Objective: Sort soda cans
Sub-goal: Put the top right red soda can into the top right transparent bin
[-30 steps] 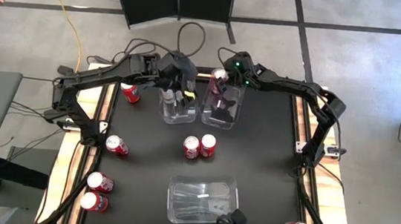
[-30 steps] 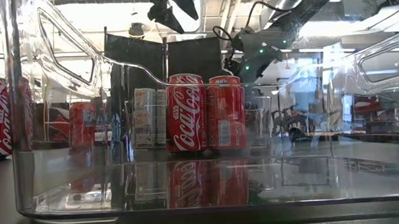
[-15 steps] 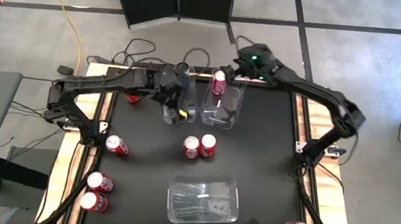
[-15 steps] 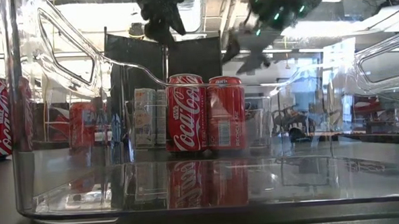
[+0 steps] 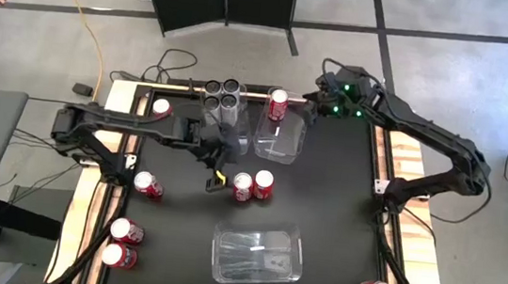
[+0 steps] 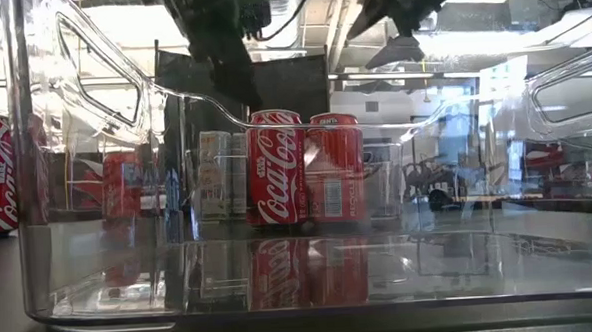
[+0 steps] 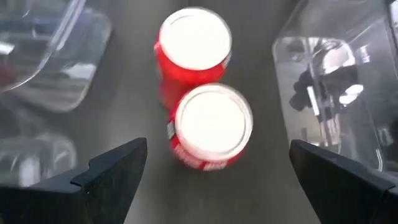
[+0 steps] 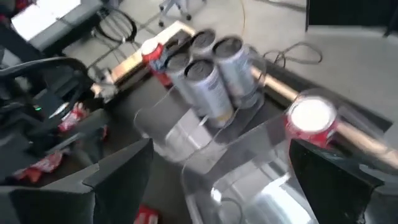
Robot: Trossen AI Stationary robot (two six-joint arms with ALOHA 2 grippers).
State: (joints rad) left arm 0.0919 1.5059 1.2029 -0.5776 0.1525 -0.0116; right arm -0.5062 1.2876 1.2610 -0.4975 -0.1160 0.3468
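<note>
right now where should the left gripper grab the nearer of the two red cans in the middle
Grip the nearer red can across its round side wall, coming straight down. It stands upright, and the second can touches one side. The left gripper hovers above, jaws open across the free sides.

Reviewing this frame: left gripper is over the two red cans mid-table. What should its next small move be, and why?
Probably lower the left gripper onto the nearer can of the red pair. The left wrist view shows its open fingers apart on either side of that can, holding nothing. The right gripper is open by the far bin, which holds one red can.
</note>
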